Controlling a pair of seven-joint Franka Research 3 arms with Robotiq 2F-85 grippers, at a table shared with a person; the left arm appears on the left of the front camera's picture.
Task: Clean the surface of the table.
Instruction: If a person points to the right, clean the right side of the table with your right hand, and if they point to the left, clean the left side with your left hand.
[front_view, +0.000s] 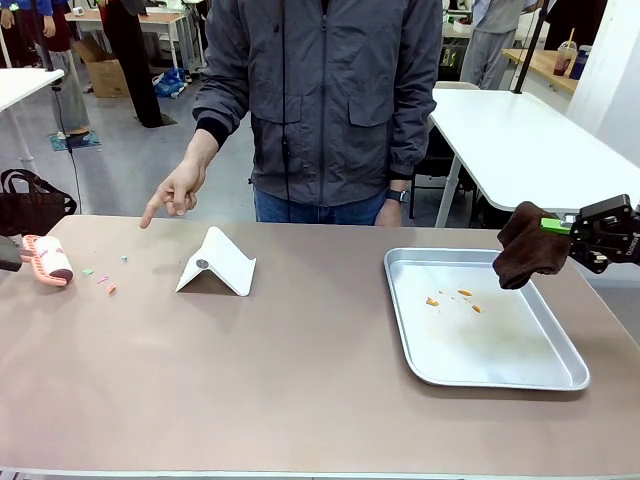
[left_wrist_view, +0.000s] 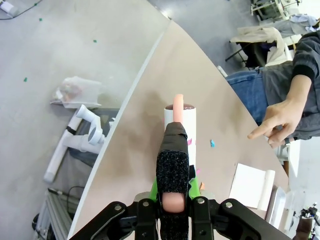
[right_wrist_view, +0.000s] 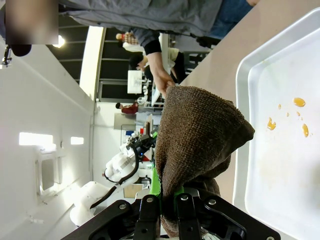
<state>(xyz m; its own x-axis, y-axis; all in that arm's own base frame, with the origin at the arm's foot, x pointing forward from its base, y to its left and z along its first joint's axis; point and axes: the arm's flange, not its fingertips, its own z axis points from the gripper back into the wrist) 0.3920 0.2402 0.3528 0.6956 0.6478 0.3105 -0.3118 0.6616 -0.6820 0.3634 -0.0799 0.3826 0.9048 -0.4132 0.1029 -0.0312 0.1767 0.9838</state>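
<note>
The taupe worktop (front_view: 300, 390) spreads across the whole front view and is mostly bare. On its right part lies a metal tray (front_view: 560, 378), and near the middle is a white folded stand (front_view: 218, 265). The right end effector (front_view: 556, 226) is clamped on a brown cloth (front_view: 525, 250), held over the tray's far right corner. The left end effector (left_wrist_view: 173, 205) is clamped on the handle of a lint roller (left_wrist_view: 181, 122) at the worktop's left end. A person's hand (front_view: 172, 195) points toward small coloured scraps (front_view: 105, 282) beside the roller (orange spots (front_view: 462, 294) mark the tray too). I judge the cleaning hardly begun, since the scraps are not yet picked up. No writing is readable.
</note>
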